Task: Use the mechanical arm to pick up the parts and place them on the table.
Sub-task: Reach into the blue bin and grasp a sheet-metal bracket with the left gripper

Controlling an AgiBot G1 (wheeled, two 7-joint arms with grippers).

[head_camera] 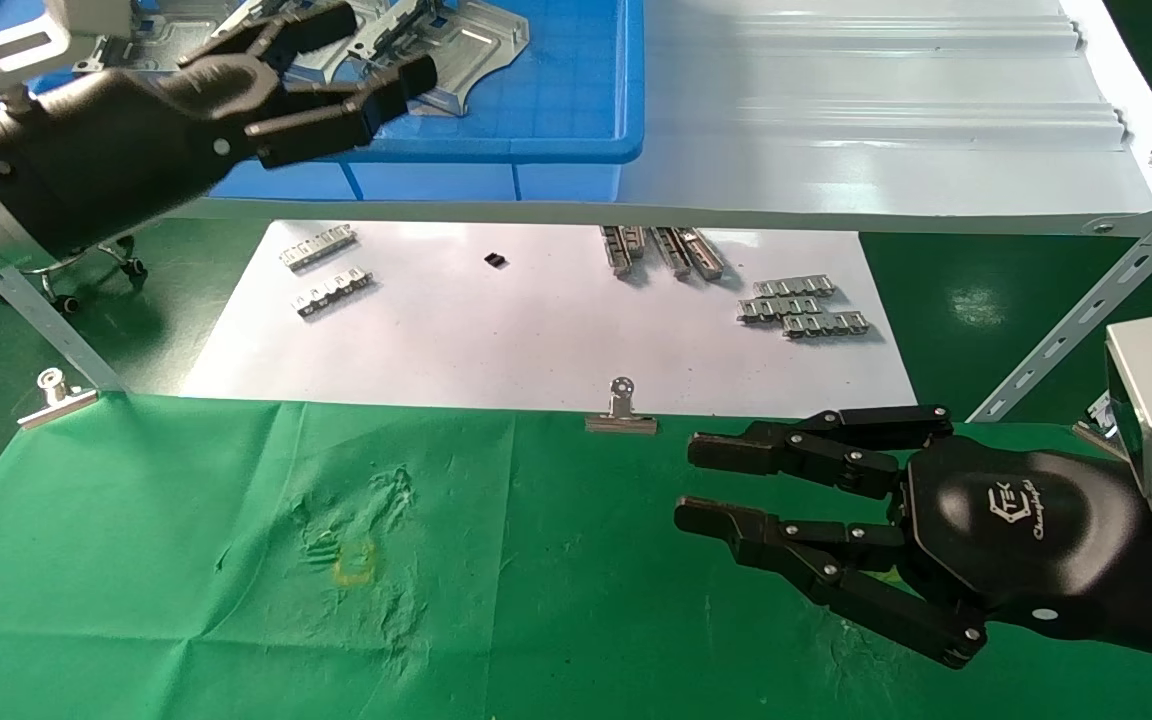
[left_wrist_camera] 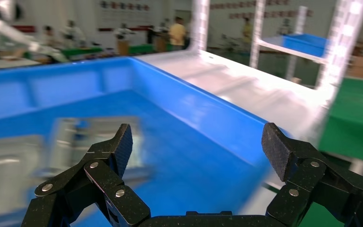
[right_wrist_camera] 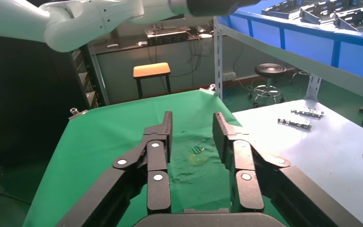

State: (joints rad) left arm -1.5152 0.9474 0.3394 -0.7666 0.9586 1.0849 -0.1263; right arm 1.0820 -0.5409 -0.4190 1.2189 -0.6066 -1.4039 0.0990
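Note:
My left gripper [head_camera: 376,60] is a glossy black hand, open and empty, held over the blue bin [head_camera: 576,100] on the shelf. Silver stamped parts [head_camera: 466,50] lie in the bin just beyond its fingertips. In the left wrist view the gripper [left_wrist_camera: 197,139] stands wide open above the bin floor, with a blurred silver part [left_wrist_camera: 75,137] below one finger. The green table [head_camera: 186,560] has a faint yellow mark [head_camera: 356,562]. My right gripper [head_camera: 688,483] hovers half closed and empty over the table's right side; it also shows in the right wrist view [right_wrist_camera: 192,120].
A white sheet [head_camera: 536,330] behind the green cloth holds small toothed strips [head_camera: 801,305] and a small black piece [head_camera: 496,260]. Binder clips [head_camera: 621,410] pin the cloth's far edge. The grey shelf [head_camera: 886,110] overhangs the sheet, with a slotted strut [head_camera: 1086,310] at right.

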